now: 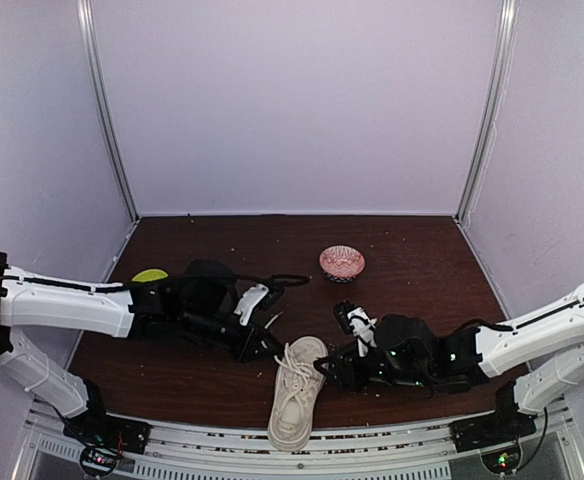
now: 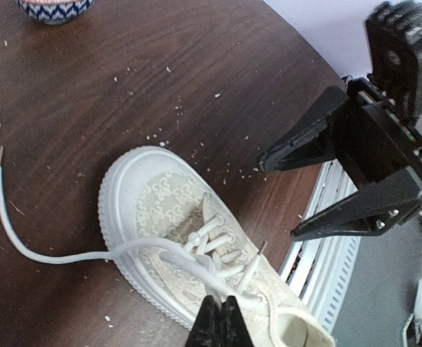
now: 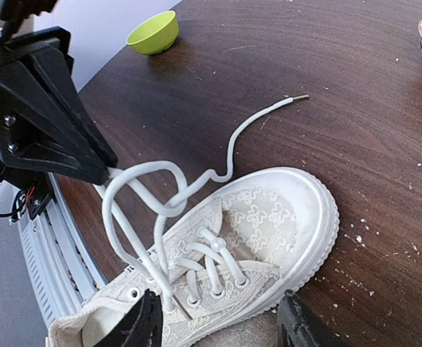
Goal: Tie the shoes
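Black tips of the left gripper (image 2: pixel 214 322) sit at the very bottom of its own view, pressed together & pinching the long white lace (image 3: pixel 135 189) up over the shoe. From the other wrist view, the lace makes a big loop that runs right into that tip. The right gripper (image 2: pixel 277 198) is just beside the shoe w/ its jaws wide apart & nothing in them. The cream canvas low-top sneaker w/ a thick pale rubber sole (image 1: pixel 297 395) lies on the dark brown wooden table (image 1: pixel 412 240). It is at the near edge btw the two arms, toe pointing to the back, heel poking over the white metal rail (image 1: pixel 202 440). It is not tied yet. One loose lace end (image 2: pixel 1 191) trails off on the wood, well apart from both grippers. The lace looks soft, floppy & light, so it prob. bends any way & slips out if the pinch is weak. Best to grab it near the loop or close to the top holes, not at the far tip. The sneaker looks light too, w/ a soft cloth top & a stiff sole. A hard pull on the lace could drag it b/c nothing holds it down. A small lime green bowl (image 3: pixel 153 32) & a small red patterned bowl (image 1: pixel 342 262) stand farther back.
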